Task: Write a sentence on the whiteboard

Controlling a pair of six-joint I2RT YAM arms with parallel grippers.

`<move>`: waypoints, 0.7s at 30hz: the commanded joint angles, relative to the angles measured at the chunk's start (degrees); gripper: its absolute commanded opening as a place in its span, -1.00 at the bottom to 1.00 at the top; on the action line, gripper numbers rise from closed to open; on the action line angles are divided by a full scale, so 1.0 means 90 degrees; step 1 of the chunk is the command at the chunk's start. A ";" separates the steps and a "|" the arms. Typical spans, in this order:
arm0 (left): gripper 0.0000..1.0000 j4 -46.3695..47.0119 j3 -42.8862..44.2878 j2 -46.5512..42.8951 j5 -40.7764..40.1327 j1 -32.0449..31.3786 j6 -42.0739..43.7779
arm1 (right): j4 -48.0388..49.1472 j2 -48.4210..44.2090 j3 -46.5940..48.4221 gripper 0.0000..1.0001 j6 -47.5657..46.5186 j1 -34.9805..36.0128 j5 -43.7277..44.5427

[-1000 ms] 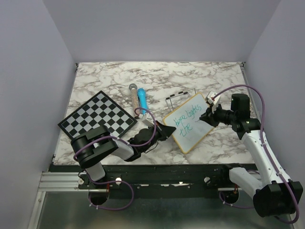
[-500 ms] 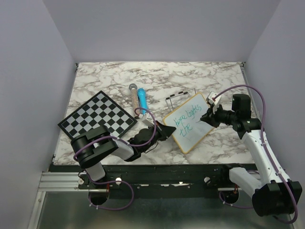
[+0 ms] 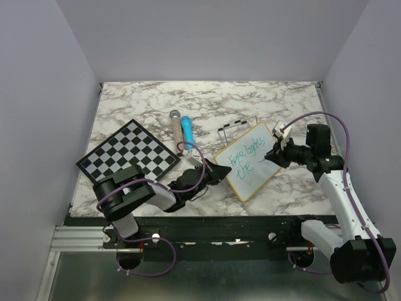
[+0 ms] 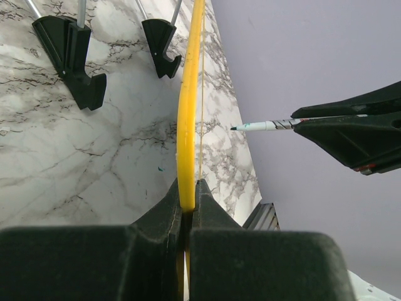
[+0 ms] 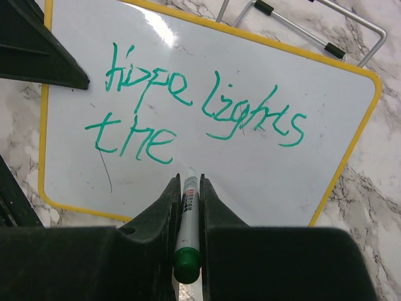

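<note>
Yellow-framed and probably light and stiff, the whiteboard (image 3: 247, 160) is sitting tilted, with the chessboard (image 3: 128, 155) lying off to its left. Left wrist cam: the left gripper (image 4: 188, 193) is pinching the board's thin edge, a smart hold since the face looks slick. Right wrist cam: the right gripper (image 5: 187, 184) is clamping a green marker (image 5: 186, 226) over the board, just under the sentence (image 5: 200, 106), which is missing "way".

Glossy smooth whiteboard (image 5: 250, 169), marble-patterned smooth table (image 3: 250, 100), plastic marker (image 5: 187, 219)

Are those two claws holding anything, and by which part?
Right gripper clamps a green marker by its barrel, tip protruding. Left gripper pinches the whiteboard by its frame edge.
</note>
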 commanded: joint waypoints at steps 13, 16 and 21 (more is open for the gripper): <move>-1.00 0.0557 0.0013 -0.0057 0.0183 -0.0021 0.0094 | -0.0074 -0.0103 -0.0248 -0.99 -0.1060 -0.0032 -0.0355; -1.00 0.0577 0.0033 -0.0047 0.0193 -0.0021 0.0084 | 0.0081 0.0082 -0.0219 -0.99 -0.0953 -0.0022 -0.0394; -1.00 0.0567 0.0043 -0.0047 0.0212 -0.0021 0.0084 | 0.0423 0.0356 -0.0150 -0.99 -0.0728 0.0007 -0.0512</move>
